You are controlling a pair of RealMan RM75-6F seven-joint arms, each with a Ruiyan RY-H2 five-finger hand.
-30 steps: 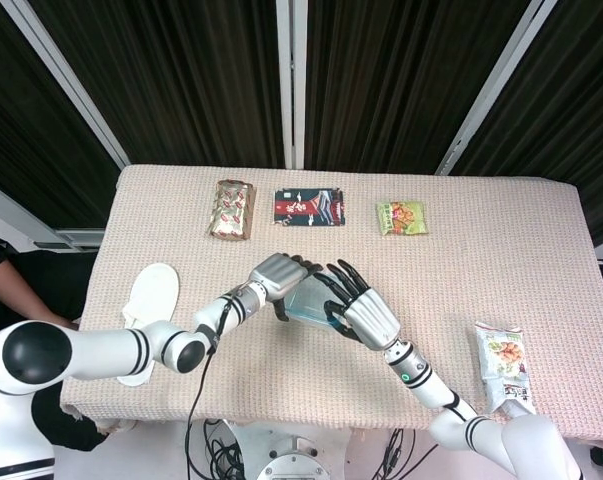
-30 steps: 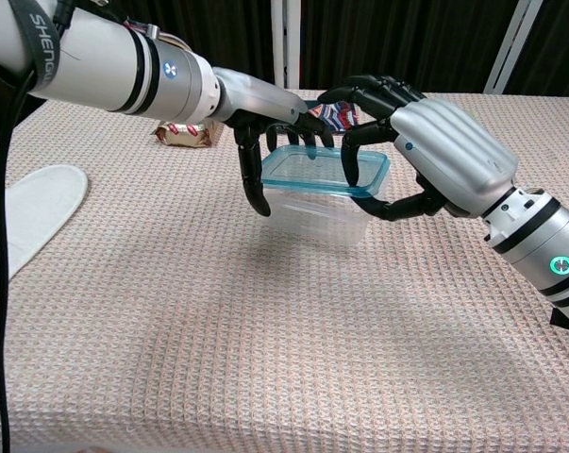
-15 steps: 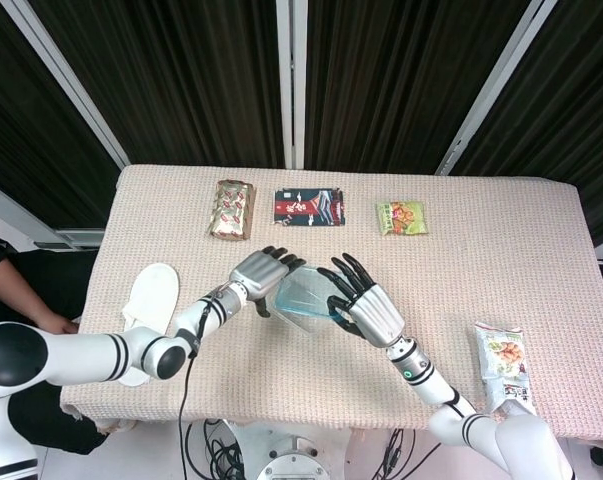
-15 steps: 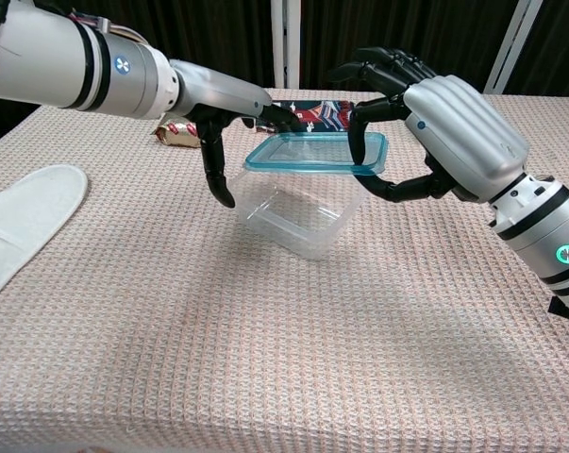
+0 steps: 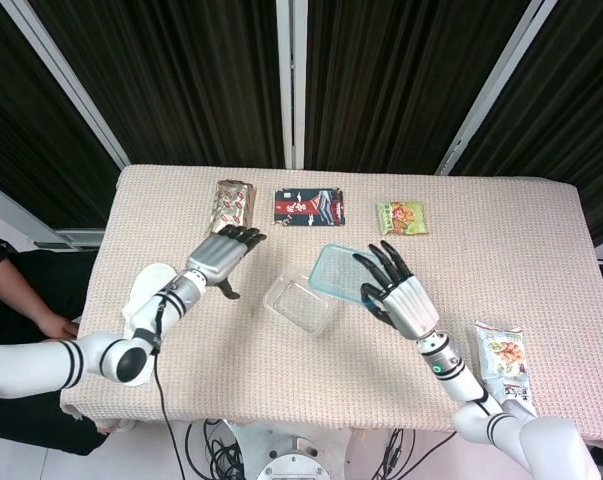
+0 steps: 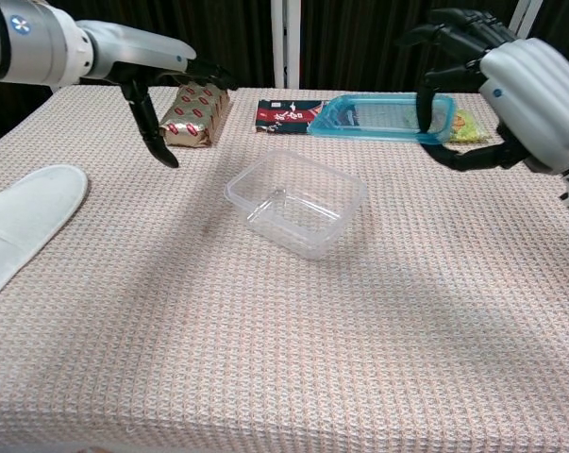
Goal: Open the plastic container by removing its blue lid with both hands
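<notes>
Since 0.5 s ago: lid lifted clear, my hands drawn apart | right robot hand (image 6: pixel 510 85) holds blue lid (image 6: pixel 383 117) aloft | left robot hand (image 6: pixel 157 80) spread, holding nothing | container (image 6: pixel 298 203) open on surface (image 6: pixel 265 349) | remaining: set lid down.

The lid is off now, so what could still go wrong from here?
Three things, as guesses:
1. The right hand holds the lid by one end only, in the air. It might slip or tip out.
2. The container sits open and unheld on the table; the left hand is off to the side. A passing arm could knock it.
3. Snack packets lie beyond the lid, so setting it down on them could land it unevenly.
</notes>
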